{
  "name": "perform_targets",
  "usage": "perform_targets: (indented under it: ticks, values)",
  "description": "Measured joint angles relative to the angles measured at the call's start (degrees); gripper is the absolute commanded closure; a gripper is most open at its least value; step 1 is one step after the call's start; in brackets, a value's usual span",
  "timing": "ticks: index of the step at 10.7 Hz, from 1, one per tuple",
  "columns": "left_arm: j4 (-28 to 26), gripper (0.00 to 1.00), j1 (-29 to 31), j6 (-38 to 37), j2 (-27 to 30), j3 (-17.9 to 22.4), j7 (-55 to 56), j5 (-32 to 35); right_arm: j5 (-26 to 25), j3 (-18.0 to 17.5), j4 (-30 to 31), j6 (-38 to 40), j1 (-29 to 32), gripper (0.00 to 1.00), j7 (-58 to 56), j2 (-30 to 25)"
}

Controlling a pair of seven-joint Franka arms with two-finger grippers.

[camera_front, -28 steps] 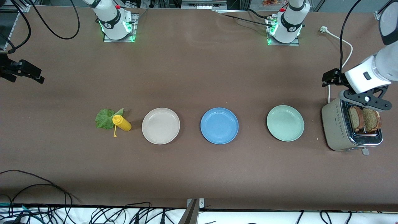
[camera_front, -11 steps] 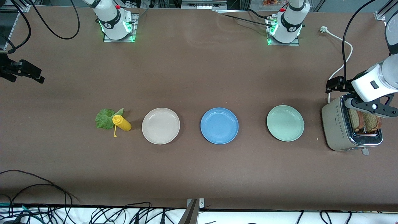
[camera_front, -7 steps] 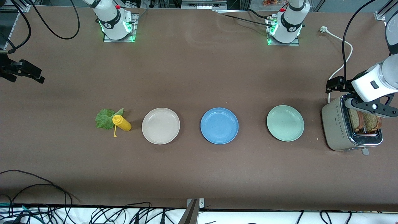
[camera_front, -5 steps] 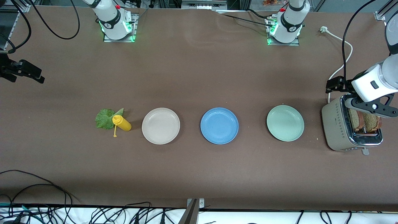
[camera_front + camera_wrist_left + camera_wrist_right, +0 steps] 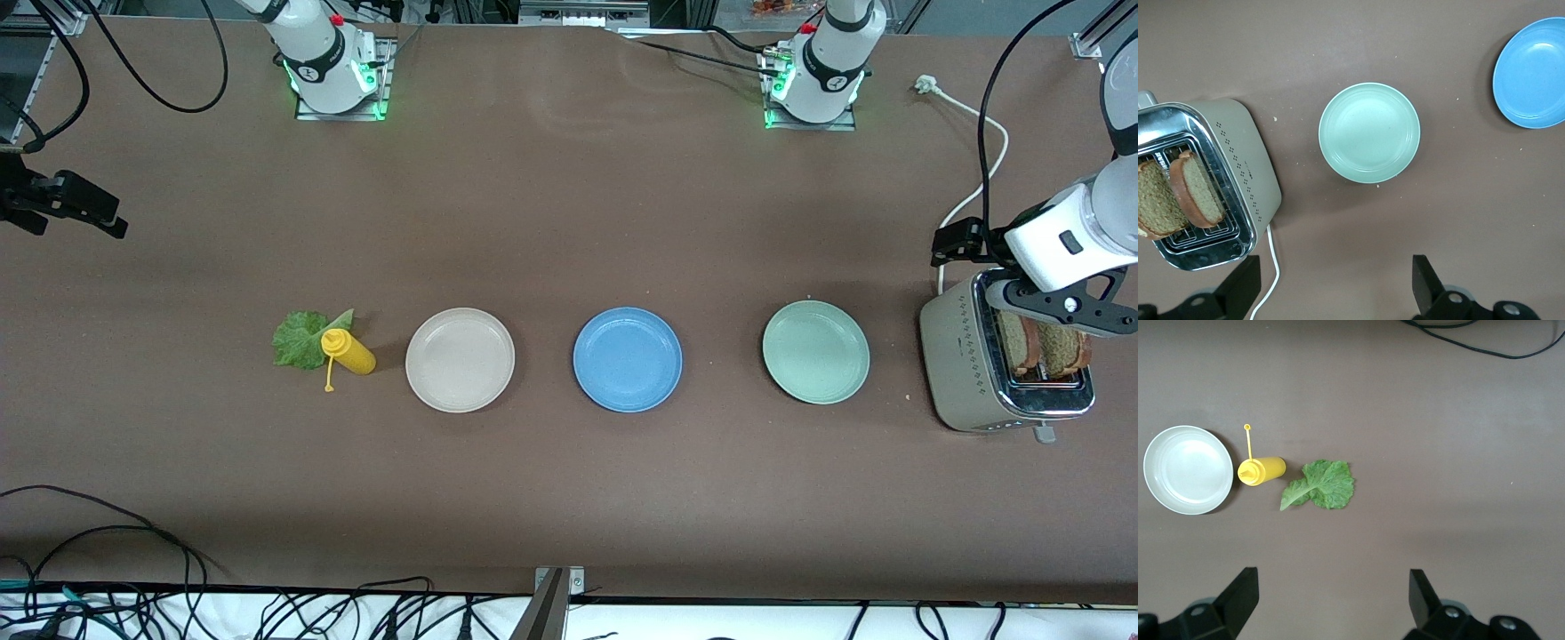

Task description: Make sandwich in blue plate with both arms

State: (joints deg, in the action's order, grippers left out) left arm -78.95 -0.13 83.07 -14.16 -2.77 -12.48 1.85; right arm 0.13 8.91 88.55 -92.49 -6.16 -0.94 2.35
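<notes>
The left gripper, jaws wide and empty, was held apparently over the toaster at the blue plate's three o'clock, presumably to take a bread slice, while the right gripper, equally wide, waited high near the lettuce leaf

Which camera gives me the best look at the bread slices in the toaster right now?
The left wrist view: both bread slices stand unobstructed in the toaster. The front view shows them partly covered by the left arm. The right wrist view doesn't show them.

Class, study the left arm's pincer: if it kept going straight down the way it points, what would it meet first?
Probably bare table beside the toaster: the left pincer stands open, pointing down between the toaster and the pale green plate, though depth is unclear and it may clip the toaster's edge.
</notes>
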Motion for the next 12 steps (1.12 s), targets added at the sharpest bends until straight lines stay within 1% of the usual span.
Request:
perform_targets:
  ticks: [10, 12]
  values:
    - [0.0, 0.00, 0.3, 0.0, 0.0, 0.4, 0.0, 0.0, 0.0, 0.1, 0.0, 0.0, 0.0, 0.00, 0.0, 0.0]
    - [-0.1, 0.00, 0.3, 1.1, 0.4, 0.4, 0.0, 0.0, 0.0, 0.1, 0.0, 0.0, 0.0, 0.00, 0.0, 0.0]
